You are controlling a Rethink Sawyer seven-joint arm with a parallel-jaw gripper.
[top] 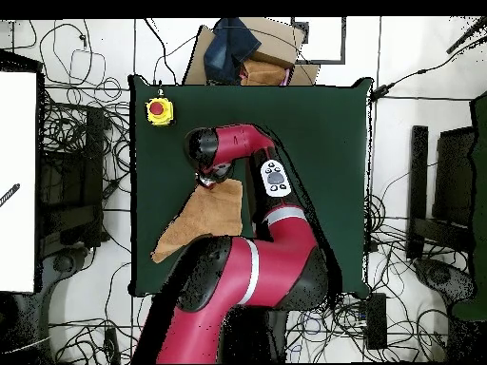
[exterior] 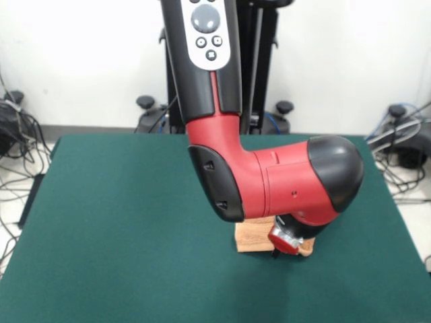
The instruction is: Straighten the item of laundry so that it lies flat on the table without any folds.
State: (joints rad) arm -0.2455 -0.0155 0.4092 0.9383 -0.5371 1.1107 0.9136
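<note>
The peach-orange towel lies on the dark green table, stretched out at a slant toward the table's left edge in the overhead view. In the front view only a small part of the towel shows under the arm, on the table. My gripper is down at the towel's edge farthest from the robot's base. In the front view the gripper sits low over the towel, mostly hidden by the red and black wrist. Whether it is open or shut does not show.
A yellow box with a red button stands near the table's far left corner in the overhead view. A cardboard box with a dark blue cloth sits beyond the far edge. Cables lie on the floor around the table.
</note>
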